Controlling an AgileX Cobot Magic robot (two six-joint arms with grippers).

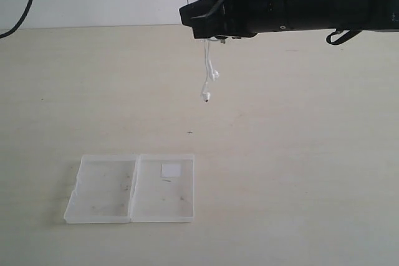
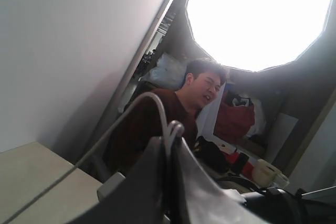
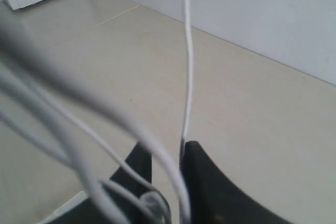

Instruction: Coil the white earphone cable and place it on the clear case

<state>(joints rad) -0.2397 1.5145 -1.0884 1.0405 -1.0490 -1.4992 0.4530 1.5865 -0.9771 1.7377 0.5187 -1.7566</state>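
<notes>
- Hanging from the right gripper (image 1: 201, 26), the white earphone cable (image 1: 207, 60) is up in the air over the counter (image 1: 299, 154), nowhere near lying flat.
- The two earbuds dangle below that gripper, one (image 1: 214, 74) a bit higher than the other (image 1: 205, 96), both clear of the counter.
- A few thin strands of the cable also run up past the top edge of the exterior view.
- The right arm (image 1: 324, 4) reaches in from the right on the far side.
- Right wrist view: the right gripper (image 3: 167, 153) has its fingers close together with only a narrow gap, and cable strands (image 3: 187, 77) are caught in it.
- Left wrist view: the left gripper (image 2: 169, 139) is fully closed, pinching a small loop of the cable (image 2: 142, 102) at its tip. It points upward, away from the counter.
- The clear case (image 1: 106, 188) lies open and flat at the near left of the counter, both halves side by side, with a white sticker (image 1: 171, 169) in the right half.
- The case sits well apart from the cable, nearer than the dangling earbuds and a little to the left of them, with nothing in it but the sticker.
</notes>
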